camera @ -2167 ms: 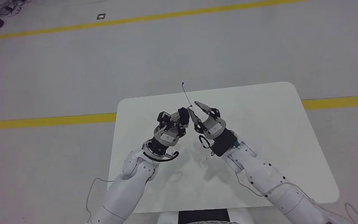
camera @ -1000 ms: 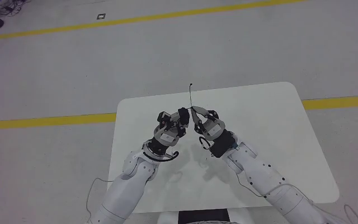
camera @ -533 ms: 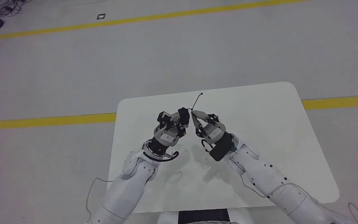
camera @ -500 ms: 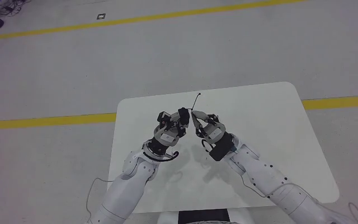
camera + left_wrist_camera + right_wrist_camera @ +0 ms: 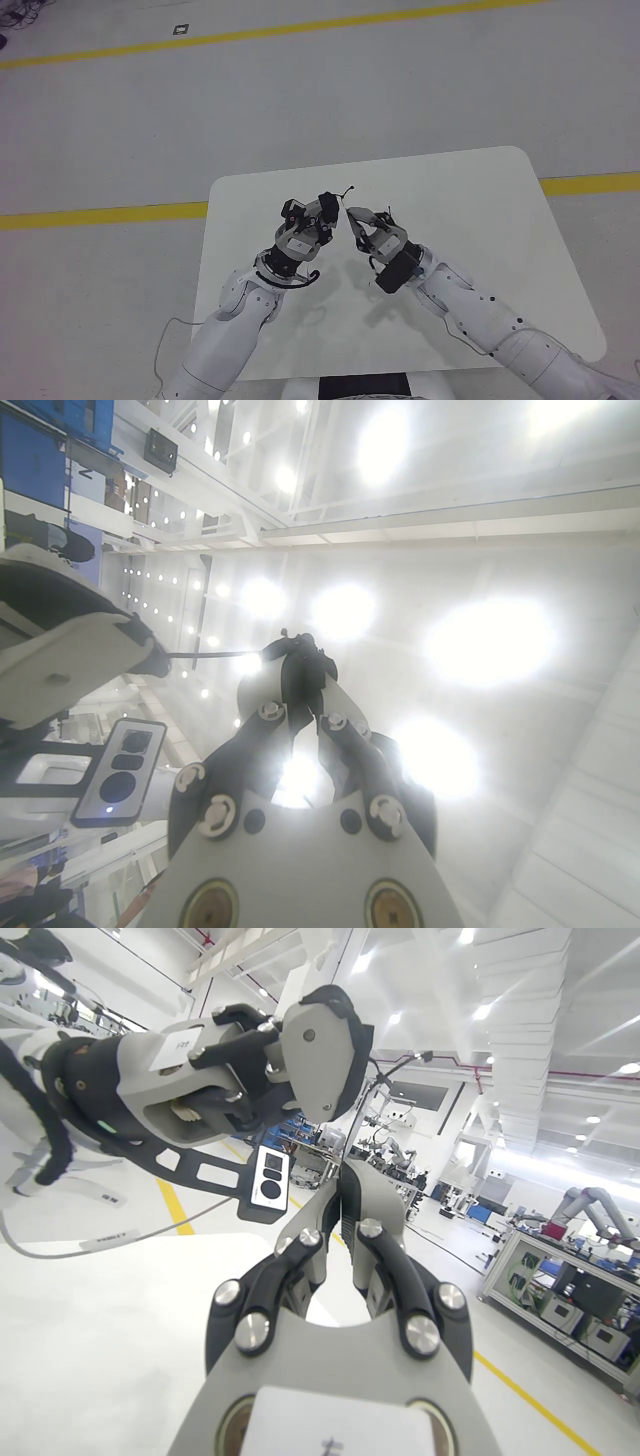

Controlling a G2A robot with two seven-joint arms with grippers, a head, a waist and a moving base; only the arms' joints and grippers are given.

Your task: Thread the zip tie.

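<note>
A thin black zip tie [image 5: 347,193] is held in the air above the white table [image 5: 480,200] between both grippers. My left gripper [image 5: 328,200] is shut on it near its head end; the small head [image 5: 427,1055] sticks out past the fingers. My right gripper [image 5: 349,212] is shut on the strap's other end. In the left wrist view the strap [image 5: 220,654] runs straight from my left gripper [image 5: 300,650] across to the right gripper [image 5: 150,652]. The right wrist view shows the strap [image 5: 356,1123] rising from my right gripper [image 5: 344,1175] to the left gripper [image 5: 367,1063].
The table's top around the arms is bare, with its far edge [image 5: 380,162] just beyond the grippers. Yellow floor lines [image 5: 100,215] run past the table. Benches with equipment [image 5: 560,1273] stand far off in the room.
The right gripper, open 2.2 s ago, shut on the tie beside the left gripper. The tie's free end swung rightward and dropped closer to the fingers. The right gripper moved down.
</note>
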